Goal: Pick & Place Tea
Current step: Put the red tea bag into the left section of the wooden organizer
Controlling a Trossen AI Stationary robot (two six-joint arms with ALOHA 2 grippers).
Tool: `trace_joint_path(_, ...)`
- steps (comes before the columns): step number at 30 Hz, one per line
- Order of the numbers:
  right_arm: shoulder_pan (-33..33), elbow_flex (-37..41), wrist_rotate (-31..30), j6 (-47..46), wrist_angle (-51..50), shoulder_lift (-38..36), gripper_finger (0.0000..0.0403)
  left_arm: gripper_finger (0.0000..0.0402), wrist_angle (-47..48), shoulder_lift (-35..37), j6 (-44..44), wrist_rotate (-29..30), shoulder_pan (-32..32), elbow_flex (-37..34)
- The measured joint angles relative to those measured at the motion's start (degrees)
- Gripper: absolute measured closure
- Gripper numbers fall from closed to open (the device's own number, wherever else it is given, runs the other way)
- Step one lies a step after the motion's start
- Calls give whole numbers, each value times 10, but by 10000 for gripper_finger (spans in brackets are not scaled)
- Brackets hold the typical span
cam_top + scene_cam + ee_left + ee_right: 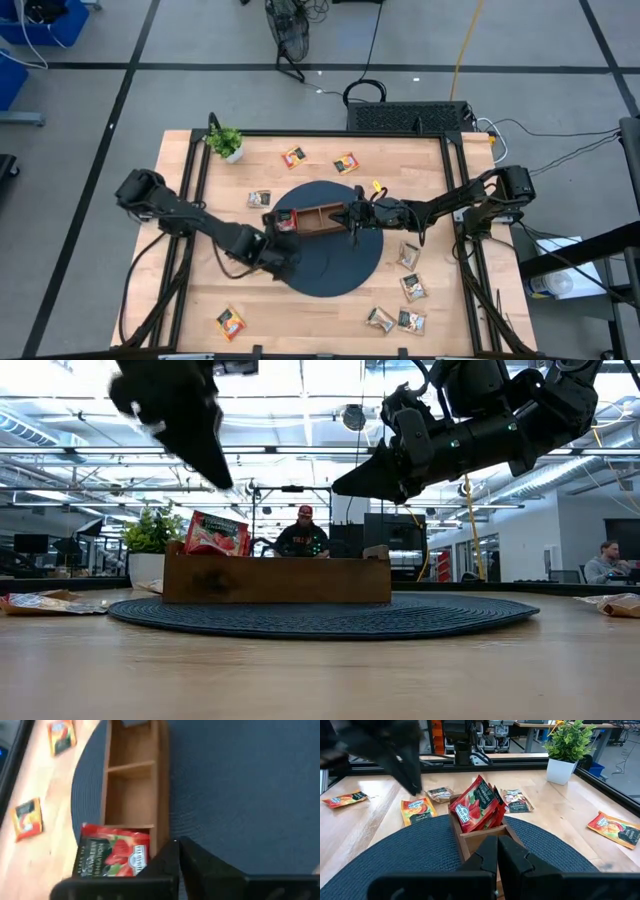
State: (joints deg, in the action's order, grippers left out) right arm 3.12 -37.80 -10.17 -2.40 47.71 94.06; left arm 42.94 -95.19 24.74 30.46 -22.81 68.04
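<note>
**Two tray compartments open, one end blocked**

Red sachets (pixel 479 804) stand upright in the wooden tray's (pixel 318 221) end compartment, filling it; the other two compartments lie open from above. The left gripper (pixel 276 247) hangs just beside that end, the right gripper (pixel 352 214) over the opposite end

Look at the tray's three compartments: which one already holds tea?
The end compartment nearest the left gripper. Red sachets stand in it, leaning, while the middle compartment shows bare wood and no tea shows in the far one.
</note>
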Motion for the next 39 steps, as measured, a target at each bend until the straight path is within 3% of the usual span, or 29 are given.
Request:
trace_joint_path(5,4,0,0,-2,0,0,403,397,25,0,5,-26,33,-12)
trace_joint_path(10,4,0,0,0,0,0,403,398,-9,0,-3,-65,50,-36)
trace_joint_path(25,4,0,0,0,0,0,403,400,-101,3,9,-83,87,-136)
trace_joint_path(39,4,0,0,0,0,0,403,393,-54,5,-9,-132,68,-79)
